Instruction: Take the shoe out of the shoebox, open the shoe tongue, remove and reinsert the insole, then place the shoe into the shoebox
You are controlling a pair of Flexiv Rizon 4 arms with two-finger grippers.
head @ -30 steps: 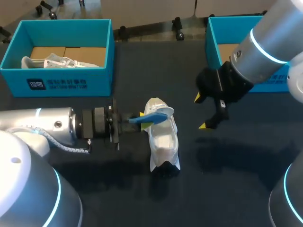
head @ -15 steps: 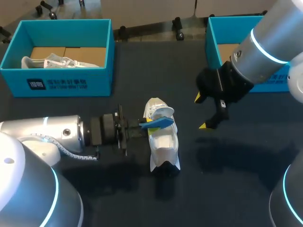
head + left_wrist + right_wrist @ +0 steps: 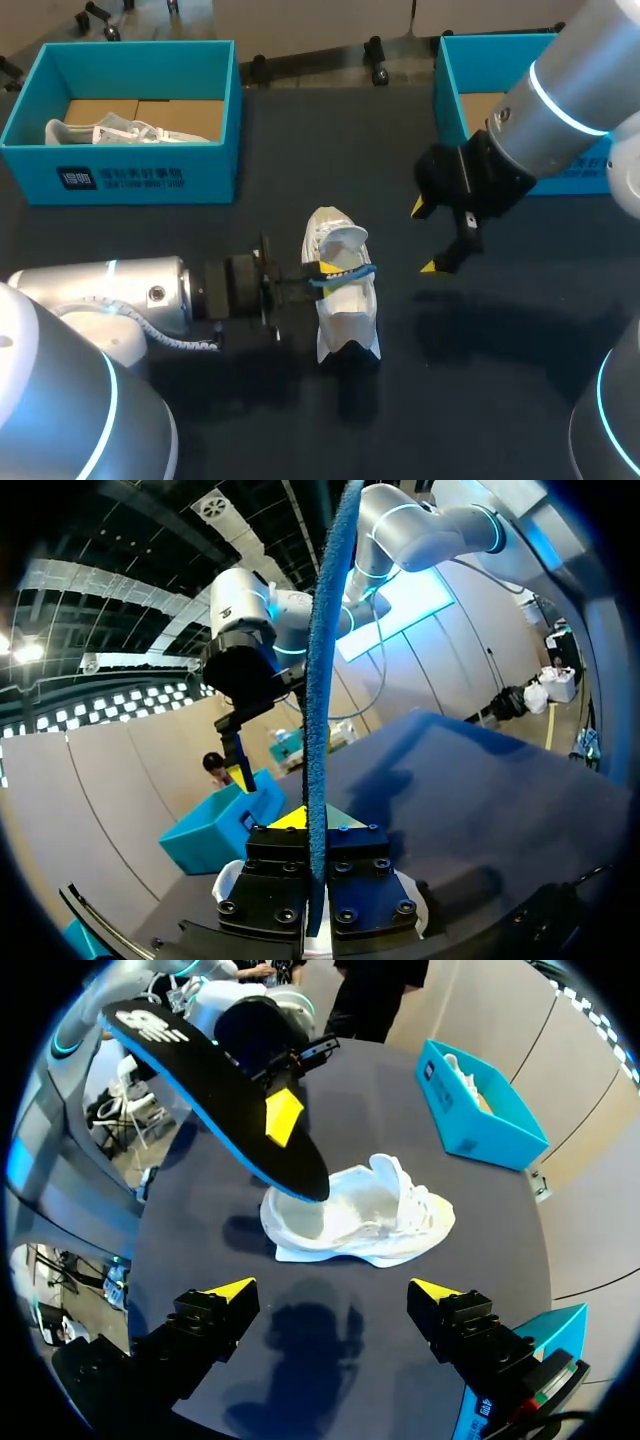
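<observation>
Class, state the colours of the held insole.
The insole is black with a blue rim, best seen in the right wrist view.

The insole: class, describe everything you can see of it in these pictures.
The insole is a long, thin, flexible-looking piece. One face is black with a white mark near its upper end, and its edge is bright blue and looks like fuzzy fabric. The left gripper is shut on it about midway along, holding it tilted above the table. Its lower end dips to the opening of the white shoe, and its upper end sticks out free.
</observation>
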